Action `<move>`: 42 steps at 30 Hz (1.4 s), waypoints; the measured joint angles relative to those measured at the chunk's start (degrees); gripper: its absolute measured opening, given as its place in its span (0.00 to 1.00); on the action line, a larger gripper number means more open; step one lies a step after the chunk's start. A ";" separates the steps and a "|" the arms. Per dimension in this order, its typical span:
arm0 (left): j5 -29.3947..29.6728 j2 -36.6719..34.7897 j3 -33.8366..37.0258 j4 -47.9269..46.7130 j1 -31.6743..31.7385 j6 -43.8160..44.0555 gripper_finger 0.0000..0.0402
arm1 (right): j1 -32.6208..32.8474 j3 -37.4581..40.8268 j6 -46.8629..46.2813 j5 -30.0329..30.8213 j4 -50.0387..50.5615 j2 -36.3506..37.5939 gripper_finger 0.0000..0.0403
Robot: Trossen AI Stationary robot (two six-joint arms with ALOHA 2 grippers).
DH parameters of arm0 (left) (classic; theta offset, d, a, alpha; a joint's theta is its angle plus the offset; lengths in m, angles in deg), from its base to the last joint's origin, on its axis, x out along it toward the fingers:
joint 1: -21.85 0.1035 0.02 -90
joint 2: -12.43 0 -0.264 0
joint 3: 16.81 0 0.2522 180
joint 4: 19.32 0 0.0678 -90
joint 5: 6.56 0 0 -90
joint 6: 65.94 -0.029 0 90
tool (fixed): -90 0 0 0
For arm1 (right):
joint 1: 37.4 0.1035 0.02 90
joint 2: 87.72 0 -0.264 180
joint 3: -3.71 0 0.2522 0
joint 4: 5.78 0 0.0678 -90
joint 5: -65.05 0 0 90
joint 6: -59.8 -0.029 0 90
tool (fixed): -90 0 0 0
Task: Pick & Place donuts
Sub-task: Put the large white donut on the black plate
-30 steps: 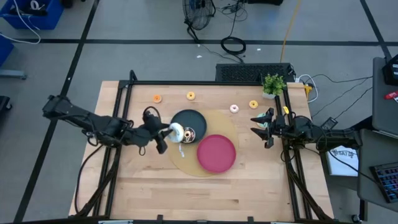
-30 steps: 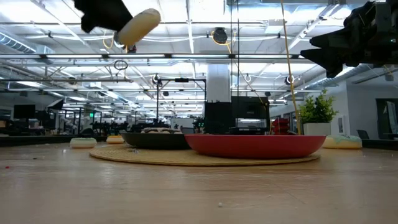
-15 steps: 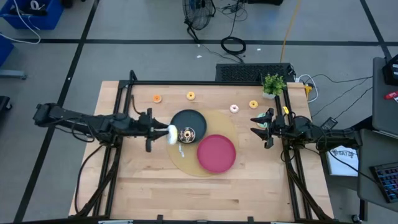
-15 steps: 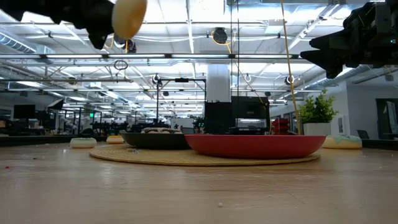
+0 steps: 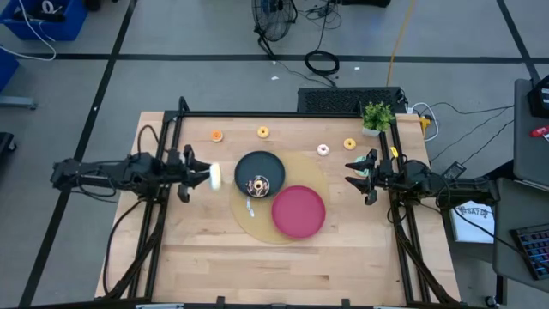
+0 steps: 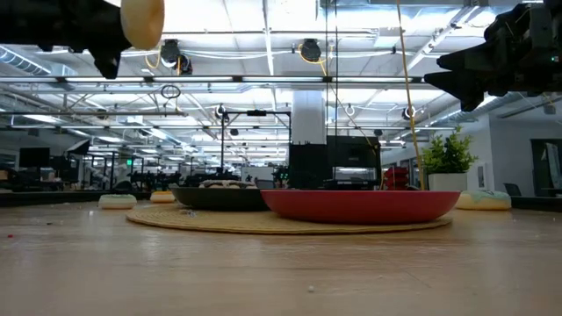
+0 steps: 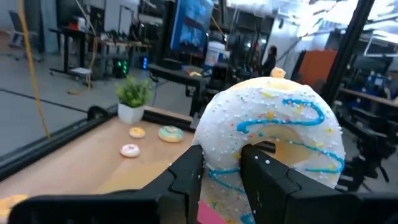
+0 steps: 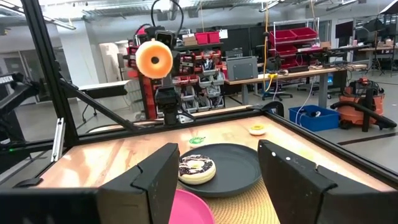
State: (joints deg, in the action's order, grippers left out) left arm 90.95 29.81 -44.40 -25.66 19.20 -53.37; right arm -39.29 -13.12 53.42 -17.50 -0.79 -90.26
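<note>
The left gripper [image 6: 105,35] was cut off by the low view's top edge. The fingers [image 7: 267,180] hid the lower part of the white donut [image 7: 273,124].

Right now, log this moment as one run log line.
left gripper: shut on white donut, raised left of black plate | right gripper: open, waiting at right edge | brown donut: on black plate

White sprinkled donut [image 7: 273,134] aloft, gripped

I see open tabletop [image 5: 206,249] along the near edge. Two plates, black [image 5: 273,165] and red [image 5: 298,211], block the centre.
</note>
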 joint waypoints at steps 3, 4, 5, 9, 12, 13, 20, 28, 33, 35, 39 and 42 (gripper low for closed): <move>0.78 -3.05 2.08 -0.86 1.09 0.20 0.28 | -0.01 0.00 -0.01 -0.01 0.00 0.00 0.52; 1.68 -3.71 2.64 -0.88 1.37 0.04 0.28 | 0.00 0.00 0.00 0.00 0.00 0.00 0.52; 3.09 -4.18 3.06 -0.93 1.67 -0.46 0.28 | 0.00 0.01 0.00 -0.01 0.01 0.00 0.52; 9.04 -4.05 3.67 -2.14 2.40 -2.18 0.28 | 0.00 0.00 0.01 0.00 0.02 0.00 0.52; 10.34 -3.39 3.67 -1.46 2.64 -0.31 0.28 | 0.01 0.00 0.00 -0.01 0.02 0.00 0.52; 10.61 -3.09 3.65 -1.08 2.64 0.59 0.28 | -0.01 0.00 -0.01 -0.01 0.02 0.02 0.52; 10.61 -2.77 3.65 -1.71 2.64 3.03 0.28 | 0.00 0.00 0.00 -0.01 0.02 0.02 0.52; 15.23 -2.77 3.62 3.08 2.65 6.59 0.28 | 0.00 0.00 0.00 -0.01 0.02 0.02 0.52; 15.47 -2.36 3.57 2.38 3.38 8.26 0.28 | 0.00 0.00 0.00 0.00 0.02 0.02 0.52; 15.50 -0.44 3.17 1.47 4.10 10.48 0.28 | 0.01 0.00 0.01 -0.01 0.02 0.02 0.52; 15.49 4.62 1.23 1.00 6.19 12.70 0.28 | -0.01 0.00 0.01 -0.01 0.02 0.02 0.52; 15.51 9.70 -2.10 -2.51 8.31 13.26 0.28 | 0.00 0.00 -0.01 -0.01 0.02 0.02 0.52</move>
State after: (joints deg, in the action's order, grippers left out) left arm 106.46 39.51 -46.50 -28.17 27.51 -40.10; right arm -39.29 -13.12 53.41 -17.51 -0.77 -90.24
